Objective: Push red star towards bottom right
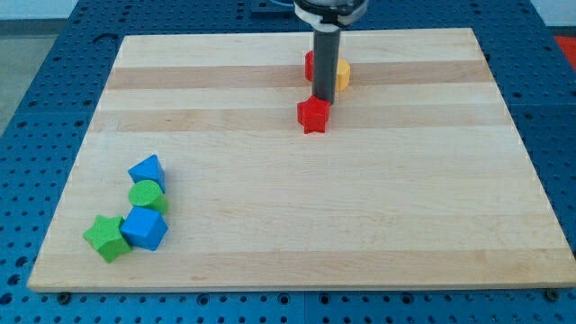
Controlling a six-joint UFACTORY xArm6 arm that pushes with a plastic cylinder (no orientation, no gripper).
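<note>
Two block groups on a board [360, 225].
My tip [322, 97] touches red star's [313, 116] 12 o'clock side; four blocks [146, 195] cluster at board's 8 o'clock.

Arm at the top centre of the frame, its pale housing cropped by the upper edge. A straight dark rod [324, 63] descends vertically from it. My tip [323, 97] lies slightly right of the frame's horizontal centre, in the upper third, at the surface beneath. No other joints are visible.
</note>
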